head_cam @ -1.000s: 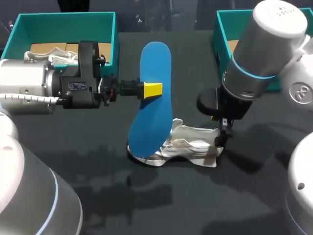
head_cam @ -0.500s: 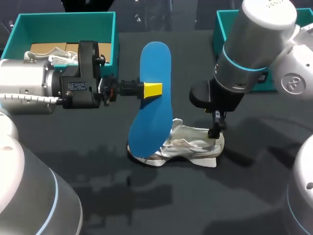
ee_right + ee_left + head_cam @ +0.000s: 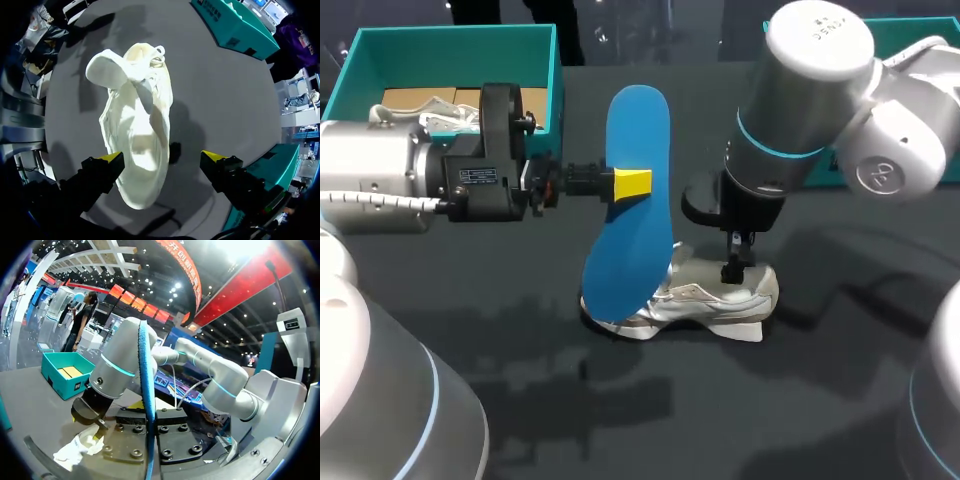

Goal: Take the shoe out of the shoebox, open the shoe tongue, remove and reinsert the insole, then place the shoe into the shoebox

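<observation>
A white shoe (image 3: pixel 712 300) stands on its sole on the dark table. My left gripper (image 3: pixel 620 184) is shut on a blue insole (image 3: pixel 632 215) and holds it upright, its lower end in the air well above the shoe. In the left wrist view the insole (image 3: pixel 146 390) stands edge-on between the pads, with the shoe (image 3: pixel 80 449) below and to one side. My right gripper (image 3: pixel 734 262) hangs open just above the shoe's heel end. Seen from the right wrist, the shoe (image 3: pixel 137 135) lies under the gripper (image 3: pixel 164 157); one yellow tip is over its edge, the other over bare table.
A teal shoebox (image 3: pixel 450 38) at the back left holds another white shoe and cardboard. A second teal box (image 3: pixel 930 25) stands at the back right, partly behind my right arm. Two teal boxes show to the right of the shoe in the right wrist view.
My right arm has swung left, bringing its open gripper from beside the heel to above the shoe. The left arm and the insole have stayed put.
</observation>
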